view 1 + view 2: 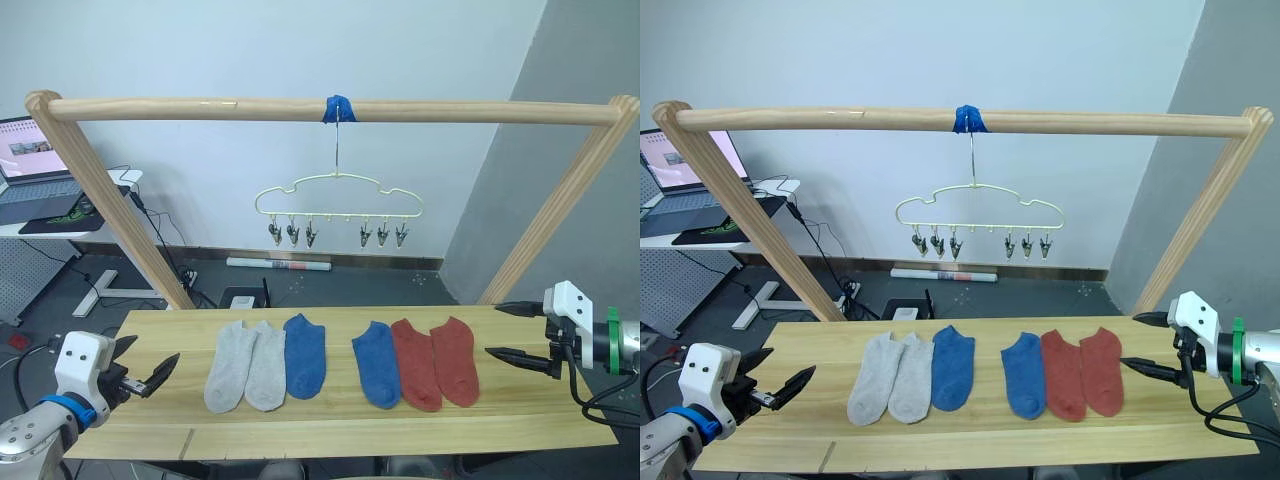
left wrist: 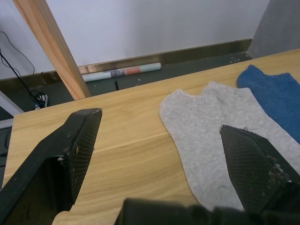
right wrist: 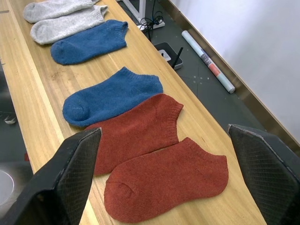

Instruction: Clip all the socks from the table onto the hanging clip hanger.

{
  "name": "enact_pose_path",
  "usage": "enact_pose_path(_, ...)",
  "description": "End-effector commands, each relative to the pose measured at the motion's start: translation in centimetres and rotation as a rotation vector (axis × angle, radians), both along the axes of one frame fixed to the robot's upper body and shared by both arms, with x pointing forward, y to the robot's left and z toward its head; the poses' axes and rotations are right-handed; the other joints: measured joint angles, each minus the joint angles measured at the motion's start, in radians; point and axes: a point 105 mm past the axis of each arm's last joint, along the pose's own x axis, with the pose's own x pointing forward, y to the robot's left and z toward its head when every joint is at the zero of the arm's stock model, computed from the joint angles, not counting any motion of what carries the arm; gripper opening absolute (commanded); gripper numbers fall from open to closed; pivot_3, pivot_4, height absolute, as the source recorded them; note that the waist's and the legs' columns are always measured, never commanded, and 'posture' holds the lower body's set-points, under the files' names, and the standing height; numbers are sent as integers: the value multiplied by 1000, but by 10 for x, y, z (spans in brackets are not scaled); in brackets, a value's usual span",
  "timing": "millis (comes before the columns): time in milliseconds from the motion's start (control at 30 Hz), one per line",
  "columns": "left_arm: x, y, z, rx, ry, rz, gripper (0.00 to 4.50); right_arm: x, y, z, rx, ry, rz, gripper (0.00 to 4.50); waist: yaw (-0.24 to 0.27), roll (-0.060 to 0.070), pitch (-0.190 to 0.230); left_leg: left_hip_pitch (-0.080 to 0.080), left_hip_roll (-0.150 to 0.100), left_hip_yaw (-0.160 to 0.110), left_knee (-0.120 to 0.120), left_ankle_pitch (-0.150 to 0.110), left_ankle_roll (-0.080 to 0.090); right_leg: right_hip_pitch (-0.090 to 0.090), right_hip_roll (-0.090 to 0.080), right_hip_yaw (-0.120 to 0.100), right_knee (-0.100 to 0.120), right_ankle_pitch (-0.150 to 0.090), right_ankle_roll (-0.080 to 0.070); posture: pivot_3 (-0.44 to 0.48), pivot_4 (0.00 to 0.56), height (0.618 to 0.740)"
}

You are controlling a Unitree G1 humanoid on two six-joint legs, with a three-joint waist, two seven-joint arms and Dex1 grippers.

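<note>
Nothing is pegged up yet: six socks lie flat in a row on the table (image 1: 330, 435), and every clip overhead hangs bare.

Nearest the camera, the left gripper (image 1: 143, 372) hovers over the table's left end, fingers spread and holding nothing, pointed toward the grey pair. At the opposite end the right gripper (image 1: 518, 332) is likewise spread and unladen, its tips aimed at the red pair from over the table's right end.

Between them, left to right, lie two light grey socks (image 1: 246, 364) overlapping at their inner edges, a blue sock (image 1: 304, 354) touching the second grey, a strip of bare wood, then another blue sock (image 1: 377, 362) and two dark red socks (image 1: 435, 361) side by side, touching or slightly overlapped.

Farther back, above the table's far edge, the pale yellow clip hanger (image 1: 338, 199) hangs by its thin hook from a blue tape wrap at the middle of a wooden frame pole (image 1: 200, 108). Its small metal clips sit in two groups of three, all vacant.

By this evidence the job stands at the very start, with six pick-ups and six clippings left.
</note>
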Motion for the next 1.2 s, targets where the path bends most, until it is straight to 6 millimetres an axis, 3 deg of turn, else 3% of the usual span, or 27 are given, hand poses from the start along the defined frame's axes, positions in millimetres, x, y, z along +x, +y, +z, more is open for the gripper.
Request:
enact_pose_path(33, 4, -5, 15, 0, -64, -24, 4482, 3, 0, 5, -16, -31, 23, 4500, 0, 0, 0, 0, 0, 0, 0, 0, 0, 0, 0, 0, 0, 0, 0, -40, 0, 740)
enact_pose_path(167, 4, -4, 19, -26, -84, -7, 4482, 4, -1, 3, -24, -33, 20, 4500, 0, 0, 0, 0, 0, 0, 0, 0, 0, 0, 0, 0, 0, 0, 0, -31, 0, 740)
enact_pose_path(267, 6, -11, 32, -154, -109, -58, 4482, 6, 0, 4, -24, -41, 22, 4500, 0, 0, 0, 0, 0, 0, 0, 0, 0, 0, 0, 0, 0, 0, 0, -31, 0, 740)
enact_pose_path(367, 10, -7, 42, -143, -157, -57, 4482, 8, 0, 4, -18, -45, 15, 4500, 0, 0, 0, 0, 0, 0, 0, 0, 0, 0, 0, 0, 0, 0, 0, -31, 0, 740)
enact_pose_path(667, 10, -2, 37, -134, -173, -20, 4482, 9, -1, 5, -23, -48, 2, 4500, 1, 0, 0, 0, 0, 0, 0, 0, 0, 0, 0, 0, 0, 0, 0, -32, 0, 740)
enact_pose_path(767, 7, -12, 37, -190, -156, -81, 4482, 9, -1, 5, -26, -50, -2, 4500, 1, 0, 0, 0, 0, 0, 0, 0, 0, 0, 0, 0, 0, 0, 0, -35, 0, 740)
enact_pose_path(867, 13, -10, 38, -92, -197, -58, 4482, 9, -1, 7, -27, -60, -5, 4500, 1, 0, 0, 0, 0, 0, 0, 0, 0, 0, 0, 0, 0, 0, 0, -40, 0, 740)
enact_pose_path(1033, 40, -48, 58, -126, -345, -130, 4482, 13, 10, 19, -8, -127, 17, 4500, 7, 0, 0, 0, 0, 0, 1, 0, 0, 1, 0, 0, 0, 0, 1, -63, 0, 740)
enact_pose_path(1100, 43, -54, 60, -139, -362, -133, 4482, 13, 13, 21, -5, -139, 21, 4500, 7, -1, -1, 0, -1, 0, 1, 0, 0, 1, 0, 1, 0, 1, 1, -71, 0, 740)
enact_pose_path(1200, 65, -86, 74, -218, -484, -108, 4482, 15, 31, 36, 52, -211, 28, 4500, 3, 0, -2, 0, 0, 0, 1, 0, 0, 1, 1, 1, 0, 4, 6, -100, 0, 740)
